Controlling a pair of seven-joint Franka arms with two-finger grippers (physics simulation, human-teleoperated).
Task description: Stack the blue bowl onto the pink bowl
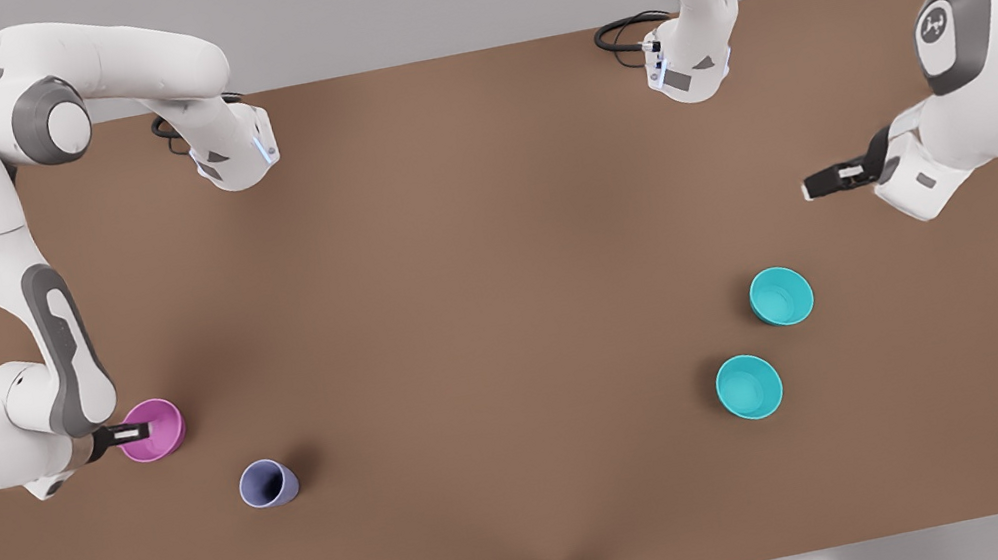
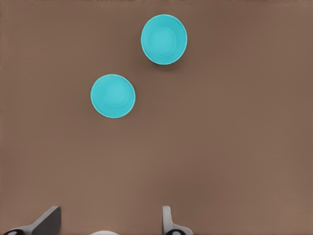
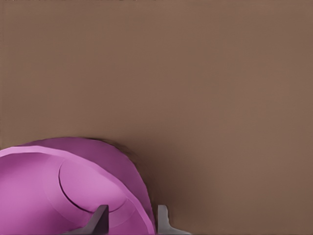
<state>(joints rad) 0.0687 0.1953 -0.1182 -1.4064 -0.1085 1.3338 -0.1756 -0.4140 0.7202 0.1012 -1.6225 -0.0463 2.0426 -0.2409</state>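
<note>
The pink bowl sits near the table's edge on the front view's left. My right gripper straddles its rim, one finger inside and one outside, not yet shut on the wall. Two identical blue bowls stand upright on the front view's right, apart from each other. In the left wrist view the same two blue bowls lie ahead of my left gripper. That left gripper hovers open above the table, well short of both bowls, holding nothing.
A narrower lavender-blue cup stands a short way from the pink bowl, toward the table's near edge. The brown table lies bare between the two groups. Black cables rest at the far edge by the arm bases.
</note>
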